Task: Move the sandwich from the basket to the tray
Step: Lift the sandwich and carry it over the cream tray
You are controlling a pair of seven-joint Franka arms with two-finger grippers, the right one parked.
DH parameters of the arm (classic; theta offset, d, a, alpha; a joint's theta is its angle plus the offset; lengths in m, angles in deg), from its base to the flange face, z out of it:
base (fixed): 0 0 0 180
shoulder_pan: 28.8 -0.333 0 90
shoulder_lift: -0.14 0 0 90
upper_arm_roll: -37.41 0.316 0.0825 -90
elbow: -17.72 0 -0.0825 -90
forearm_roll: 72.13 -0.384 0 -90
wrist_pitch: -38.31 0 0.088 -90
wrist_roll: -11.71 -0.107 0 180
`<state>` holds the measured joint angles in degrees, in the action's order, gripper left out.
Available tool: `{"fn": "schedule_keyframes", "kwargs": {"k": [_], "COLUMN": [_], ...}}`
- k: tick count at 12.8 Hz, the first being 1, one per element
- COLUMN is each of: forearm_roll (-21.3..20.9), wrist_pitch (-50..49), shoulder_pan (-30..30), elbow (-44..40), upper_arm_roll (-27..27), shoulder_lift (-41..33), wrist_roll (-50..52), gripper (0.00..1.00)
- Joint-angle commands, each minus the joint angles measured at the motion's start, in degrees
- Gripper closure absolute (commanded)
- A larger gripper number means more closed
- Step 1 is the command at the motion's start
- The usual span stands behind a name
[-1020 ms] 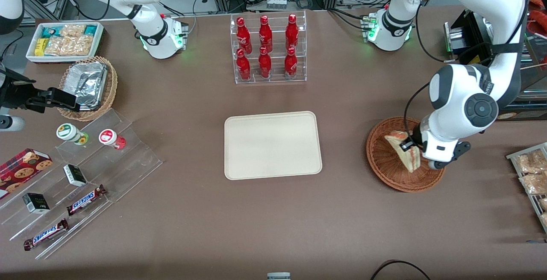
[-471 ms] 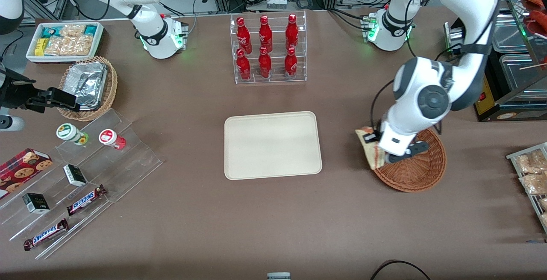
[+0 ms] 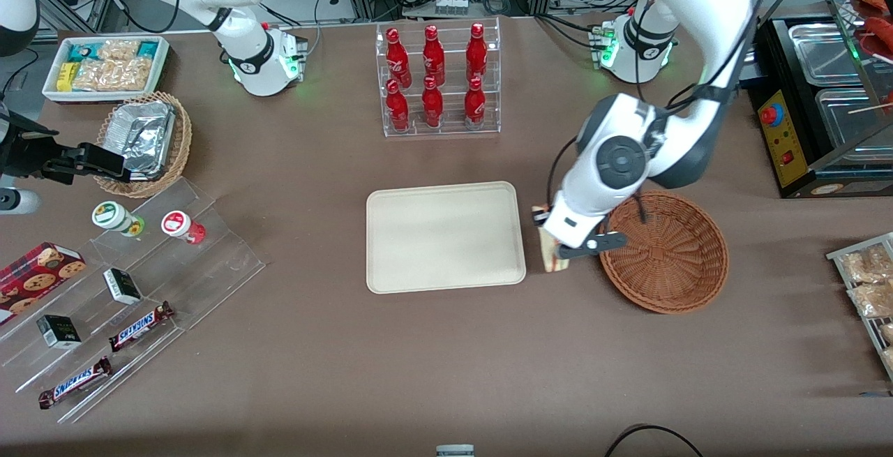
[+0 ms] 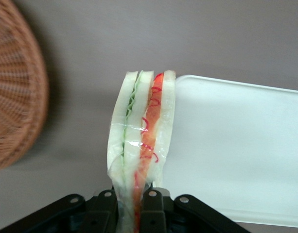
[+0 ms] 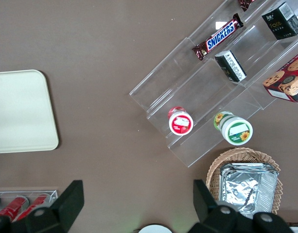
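Observation:
My left gripper (image 3: 554,248) (image 4: 131,206) is shut on the sandwich (image 4: 141,131), a wrapped wedge of pale bread with green and red filling along its edge. In the front view only a sliver of the sandwich (image 3: 551,259) shows under the wrist. It hangs above the bare table, between the reddish-brown wicker basket (image 3: 664,252) (image 4: 15,87) and the cream tray (image 3: 445,236) (image 4: 236,145), close to the tray's rim. The basket has nothing in it. Nothing lies on the tray.
A clear rack of red bottles (image 3: 436,80) stands farther from the front camera than the tray. Toward the parked arm's end are a tan basket with a foil container (image 3: 143,139), a white snack bin (image 3: 104,66) and acrylic steps with snacks (image 3: 132,289). Packets on a rack (image 3: 868,289) sit at the working arm's end.
The gripper has carried the sandwich sideways toward the tray, from over the basket's middle to just beside the tray's rim. The basket is left empty.

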<state>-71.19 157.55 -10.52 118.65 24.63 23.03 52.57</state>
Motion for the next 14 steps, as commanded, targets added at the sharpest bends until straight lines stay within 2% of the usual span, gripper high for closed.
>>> {"fn": "schedule_keyframes", "kwargs": {"k": [1, 4, 12, 14], "forearm_roll": [-3.9, -4.0, -4.4, -7.2], "wrist_pitch": [-1.4, -1.3, -2.8, -6.6], "shoulder_pan": [4.7, 7.6, 17.7, 19.0], "elbow": [-8.5, -10.7, -25.2, -30.7], "upper_arm_roll": [0.5, 0.4, 0.9, 0.9], "shoulder_lift": [6.7, 8.9, 20.9, 24.7], "wrist_roll": [5.8, 6.9, 13.0, 15.7], "gripper": [1.00, 1.00, 1.00, 1.00]}}
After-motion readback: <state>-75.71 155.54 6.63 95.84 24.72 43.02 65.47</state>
